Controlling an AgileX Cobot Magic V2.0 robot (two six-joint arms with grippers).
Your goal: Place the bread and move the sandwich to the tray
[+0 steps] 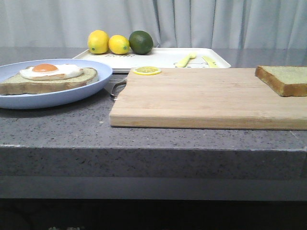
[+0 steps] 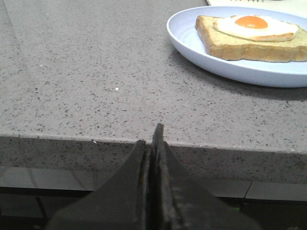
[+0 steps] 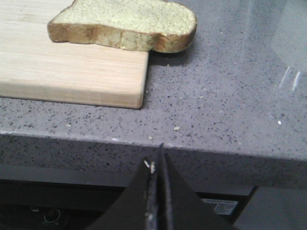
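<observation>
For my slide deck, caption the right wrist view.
Closed right claw below the counter edge, facing the bread overhanging the cutting board corner.

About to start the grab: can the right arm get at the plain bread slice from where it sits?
Probably yes. The bread lies on the cutting board's corner, overhanging it, with nothing between it and the shut right claw.

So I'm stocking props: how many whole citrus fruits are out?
3, all in a row at the tray's back left: two lemons and a lime. None looks hidden.
</observation>
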